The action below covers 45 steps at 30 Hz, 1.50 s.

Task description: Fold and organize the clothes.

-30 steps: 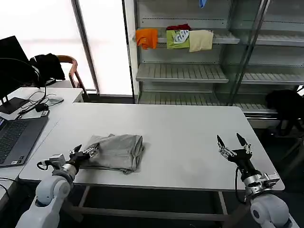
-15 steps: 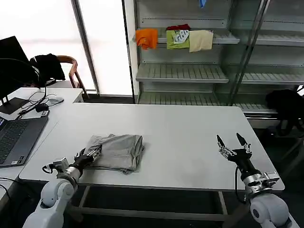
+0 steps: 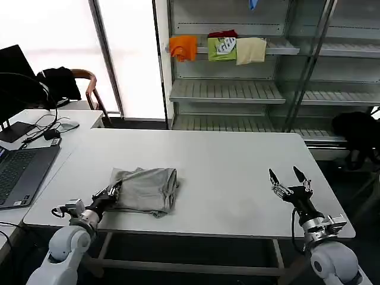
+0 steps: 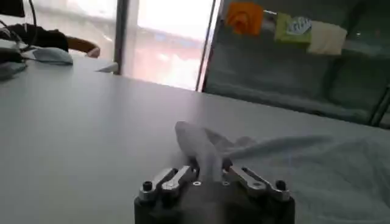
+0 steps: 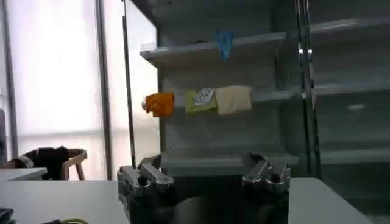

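1. Left gripper (image 3: 113, 192): low at the near left part of the white rectangular table (image 3: 237, 160). Its fingers are clamped on a pinched-up fold at the middle of the left edge of the light grey folded shirt (image 3: 145, 189); the left wrist view shows the cloth (image 4: 207, 152) rising between the two fingers.

2. Position of the shirt: it lies flat on the table as a compact folded bundle, extending from the left gripper toward the table centre and slightly away from the robot. Its long axis appears to run roughly across the table, left to right.

3. Right gripper (image 3: 286, 181): raised just above the near right part of the table, fingers spread wide, holding nothing. The shirt lies well apart from it, across bare tabletop. The left arm is therefore the nearer arm and the only one in contact.

4. Judgement: any coming fold or drag turns on the held edge. Pulling it toward the shirt's far-right edge would carry cloth over cloth.

5. Surroundings:
   - A dark open laptop (image 3: 18, 172) sits on the adjoining desk, just outboard of the left gripper.
   - A grey metal shelving unit (image 3: 237, 92) stands beyond the table, carrying orange, green and cream folded garments (image 3: 217, 48).

6. Obstructions: nothing lies on the table between the left gripper and the remainder of the shirt.
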{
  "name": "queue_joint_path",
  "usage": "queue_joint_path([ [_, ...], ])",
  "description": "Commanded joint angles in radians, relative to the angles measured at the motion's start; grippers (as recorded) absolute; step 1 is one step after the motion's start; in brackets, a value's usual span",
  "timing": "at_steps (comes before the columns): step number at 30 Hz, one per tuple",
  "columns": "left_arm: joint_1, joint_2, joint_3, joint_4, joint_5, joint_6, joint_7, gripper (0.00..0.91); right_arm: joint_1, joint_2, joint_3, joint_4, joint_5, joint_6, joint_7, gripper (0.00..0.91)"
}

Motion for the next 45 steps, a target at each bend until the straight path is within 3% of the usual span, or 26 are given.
queue_joint_path([
  [1, 0.006, 0.098, -0.049, -0.060, -0.008, -0.031, 0.005, 0.000, 0.019, 0.004, -0.012, -0.002, 0.000, -0.002, 0.001, 0.907],
  [5, 0.009, 0.201, -0.100, -0.062, -0.044, -0.036, 0.003, 0.000, 0.024, 0.004, -0.016, -0.003, 0.001, -0.001, 0.001, 0.907],
  [13, -0.084, 0.523, -0.282, -0.035, -0.104, -0.011, 0.043, 0.000, 0.032, 0.000, -0.027, -0.013, 0.003, 0.005, -0.001, 0.907],
  [17, -0.156, 0.567, -0.264, -0.128, -0.110, 0.032, 0.077, 0.000, 0.037, 0.006, -0.033, -0.009, 0.001, 0.002, 0.000, 0.907],
  [21, -0.130, 0.501, -0.135, -0.176, 0.041, 0.029, 0.155, 0.000, 0.029, 0.006, -0.028, -0.005, 0.001, 0.002, 0.000, 0.907],
  [23, -0.089, 0.400, 0.038, -0.100, 0.244, -0.029, 0.206, 0.000, 0.016, 0.006, -0.019, -0.002, 0.001, 0.005, -0.002, 0.907],
  [26, -0.067, 0.253, 0.207, 0.093, 0.480, -0.225, 0.246, 0.000, 0.000, 0.003, -0.004, 0.005, 0.001, 0.007, -0.002, 0.907],
  [28, -0.066, 0.156, 0.270, 0.153, 0.535, -0.288, 0.245, 0.000, -0.005, -0.001, 0.003, 0.007, 0.002, 0.007, -0.002, 0.907],
  [31, -0.078, 0.084, 0.337, 0.127, 0.533, -0.303, 0.214, 0.000, -0.004, 0.000, 0.005, 0.006, 0.001, 0.004, -0.002, 0.907],
  [34, -0.116, 0.067, 0.375, 0.068, 0.505, -0.283, 0.173, 0.020, -0.001, 0.006, 0.000, 0.007, -0.003, 0.002, -0.002, 0.907],
  [35, -0.131, 0.068, 0.385, 0.053, 0.481, -0.263, 0.148, 0.060, 0.001, 0.008, -0.004, 0.006, -0.005, 0.002, -0.002, 0.907],
  [36, -0.152, 0.071, 0.392, 0.044, 0.469, -0.246, 0.127, 0.333, 0.003, 0.009, -0.006, 0.006, -0.005, 0.002, -0.002, 0.907],
  [37, -0.169, 0.073, 0.400, 0.044, 0.462, -0.229, 0.098, 0.534, 0.005, 0.010, -0.010, 0.003, -0.005, 0.002, -0.002, 0.907],
  [38, -0.185, 0.076, 0.408, 0.052, 0.462, -0.221, 0.078, 0.907, 0.006, 0.011, -0.011, 0.002, -0.006, 0.002, -0.002, 0.907],
  [45, -0.210, 0.099, 0.543, -0.023, 0.554, -0.098, -0.126, 0.907, 0.015, 0.012, -0.023, -0.009, -0.009, 0.003, -0.002, 0.907],
])
